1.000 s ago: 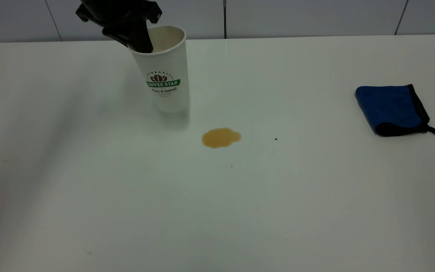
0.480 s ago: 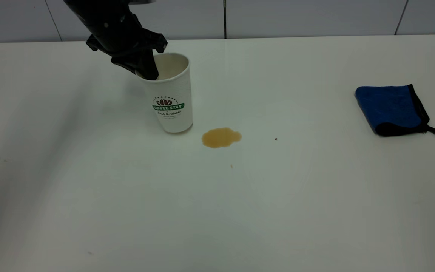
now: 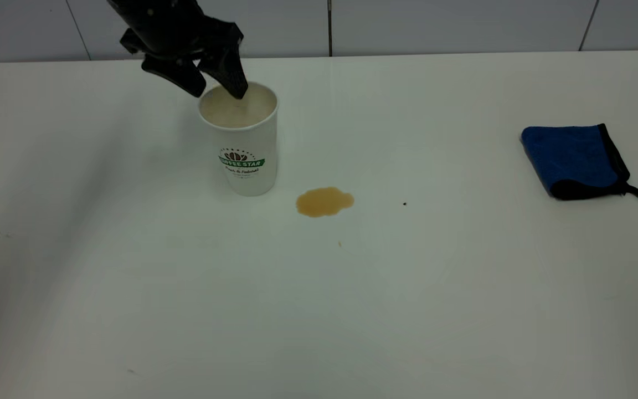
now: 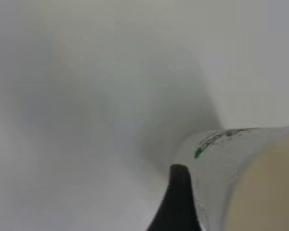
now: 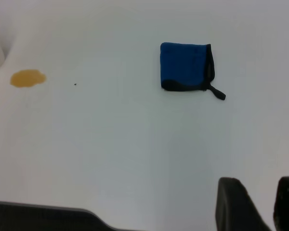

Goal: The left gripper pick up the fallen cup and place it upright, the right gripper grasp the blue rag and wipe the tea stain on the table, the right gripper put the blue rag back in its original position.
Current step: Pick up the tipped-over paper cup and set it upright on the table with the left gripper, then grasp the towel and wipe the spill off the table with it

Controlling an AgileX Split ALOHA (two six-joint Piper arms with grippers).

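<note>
On the white table, backed by a grey panelled wall, the cup reading "COFFEE STAR" stands upright, mouth up. The left gripper hovers at its rim, fingers spread, one either side of the rim. The tea stain lies just beside the cup; the blue rag lies well apart. The right gripper hangs above the table with a narrow gap between its fingers.

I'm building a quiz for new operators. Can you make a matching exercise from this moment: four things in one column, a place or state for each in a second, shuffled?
Things:
1. white dimpled paper cup
2. folded royal-blue microfibre rag
3. amber-brown tea stain
4. bulky black left claw

States:
A. lying unwiped on the white table, beside the cup's base
B. open, fingers straddling the rim
C. standing upright
D. lying untouched on the right arm's side

Pairs: 1-C, 2-D, 3-A, 4-B
</note>
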